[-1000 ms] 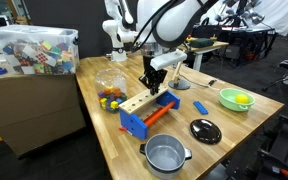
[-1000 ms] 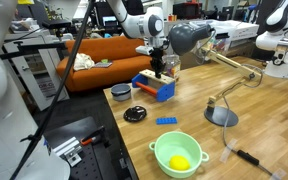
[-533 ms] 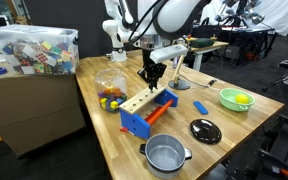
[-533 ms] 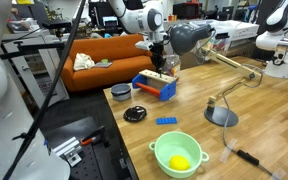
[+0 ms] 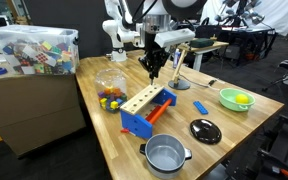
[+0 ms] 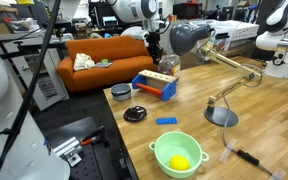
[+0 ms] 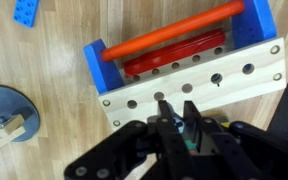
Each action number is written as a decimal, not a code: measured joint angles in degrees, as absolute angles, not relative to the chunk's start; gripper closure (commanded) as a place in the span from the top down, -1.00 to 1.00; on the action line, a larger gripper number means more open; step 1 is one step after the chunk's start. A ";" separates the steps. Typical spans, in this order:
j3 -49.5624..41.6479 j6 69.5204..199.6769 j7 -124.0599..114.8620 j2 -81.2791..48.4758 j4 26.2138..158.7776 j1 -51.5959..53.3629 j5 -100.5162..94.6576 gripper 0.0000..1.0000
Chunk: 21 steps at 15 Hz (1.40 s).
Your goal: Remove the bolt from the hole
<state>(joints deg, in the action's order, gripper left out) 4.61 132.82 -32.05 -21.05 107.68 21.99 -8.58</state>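
Observation:
A blue toy toolbox [image 5: 144, 112] with a red rod and a pale wooden bar of holes [image 7: 199, 84] stands on the wooden table; it also shows in an exterior view [image 6: 154, 86]. My gripper [image 5: 152, 70] hangs well above the bar in both exterior views [image 6: 156, 62]. In the wrist view its fingers [image 7: 174, 112] are nearly closed on a small dark thing that looks like the bolt, held clear of the bar. A small dark piece [image 7: 216, 78] still sits in one hole of the bar.
A green bowl with a yellow thing [image 5: 236, 99], a black lid [image 5: 205, 130], a steel pot [image 5: 165, 154], a clear bowl of coloured pieces [image 5: 110, 88] and a blue brick [image 5: 200, 106] surround the toolbox. A desk lamp [image 6: 199, 40] stands close behind the gripper.
My gripper has risen straight up from the wooden bar, fingers still closed, to a clear height above the toolbox.

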 measured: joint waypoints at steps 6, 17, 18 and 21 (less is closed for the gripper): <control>6.35 132.80 -33.83 -15.38 116.69 22.16 -8.61 -0.90; 8.37 133.02 -36.04 -13.30 125.06 22.02 -8.67 -0.90; 8.36 133.03 -36.04 -13.99 125.21 21.95 -8.67 -0.90; 8.35 133.03 -35.86 -17.57 124.99 21.90 -8.69 -0.90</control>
<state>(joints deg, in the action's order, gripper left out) 8.35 133.03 -35.86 -17.57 124.99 21.90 -8.69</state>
